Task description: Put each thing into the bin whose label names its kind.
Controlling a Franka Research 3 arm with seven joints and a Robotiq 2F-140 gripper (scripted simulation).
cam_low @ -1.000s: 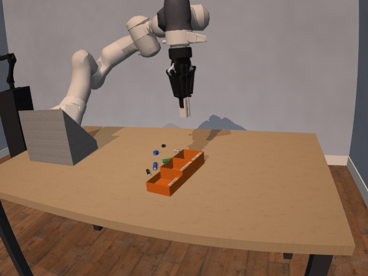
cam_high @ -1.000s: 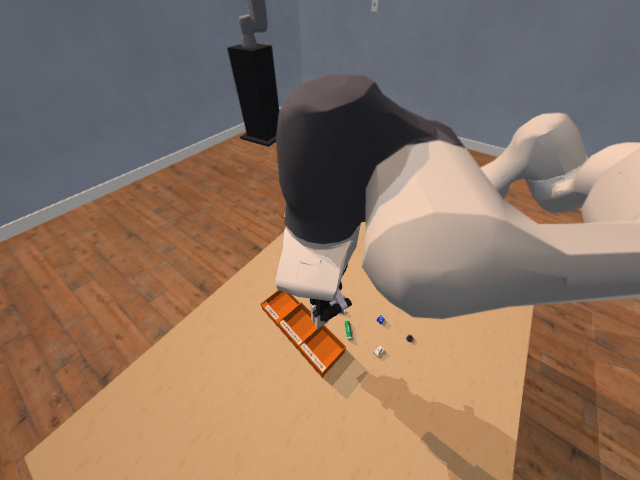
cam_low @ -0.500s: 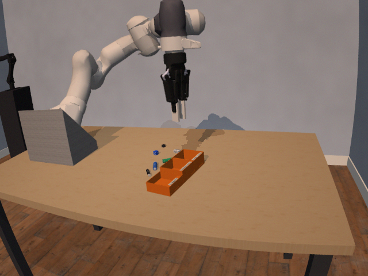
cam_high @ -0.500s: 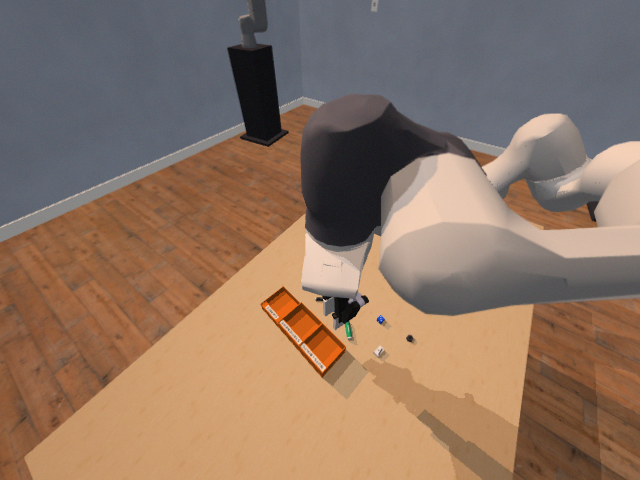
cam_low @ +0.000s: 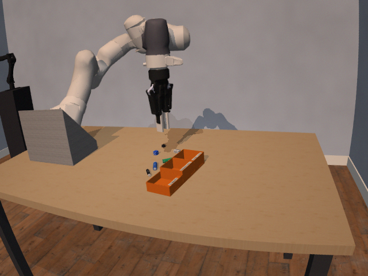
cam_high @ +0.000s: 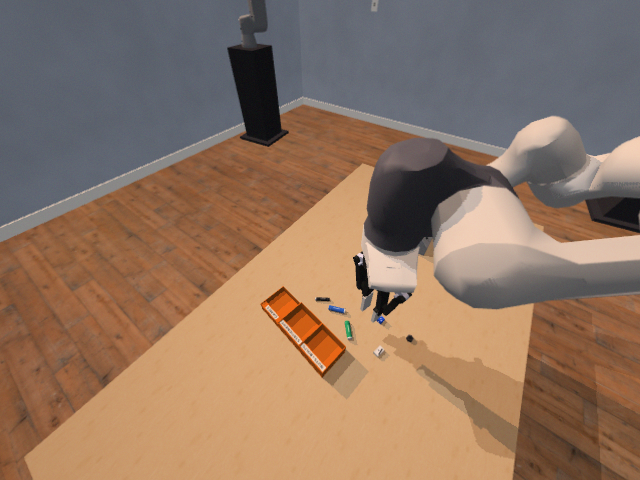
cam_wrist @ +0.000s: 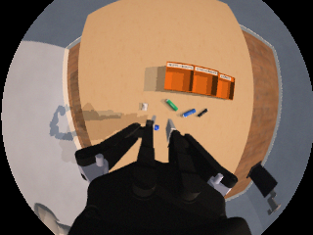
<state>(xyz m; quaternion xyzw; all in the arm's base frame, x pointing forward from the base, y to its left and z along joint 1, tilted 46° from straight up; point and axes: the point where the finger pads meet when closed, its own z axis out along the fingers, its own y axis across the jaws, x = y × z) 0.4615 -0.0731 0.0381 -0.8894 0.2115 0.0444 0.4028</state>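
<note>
An orange bin with three labelled compartments [cam_high: 302,330] stands on the table; it also shows in the exterior view [cam_low: 175,172] and the wrist view [cam_wrist: 198,80]. All three compartments look empty. Beside it lie a black battery [cam_high: 323,299], a blue battery [cam_high: 337,308], a green battery [cam_high: 348,329], a white die [cam_high: 378,351], a blue die [cam_high: 381,320] and a small black piece [cam_high: 409,338]. My gripper [cam_low: 163,126] hangs well above the table, over the blue die [cam_wrist: 156,128]. Its fingers stand a little apart and hold nothing.
A grey wedge-shaped block [cam_low: 56,136] stands at the table's far left by the arm's base. A black pedestal [cam_high: 256,93] stands on the floor beyond the table. The labels on the bin are too small to read.
</note>
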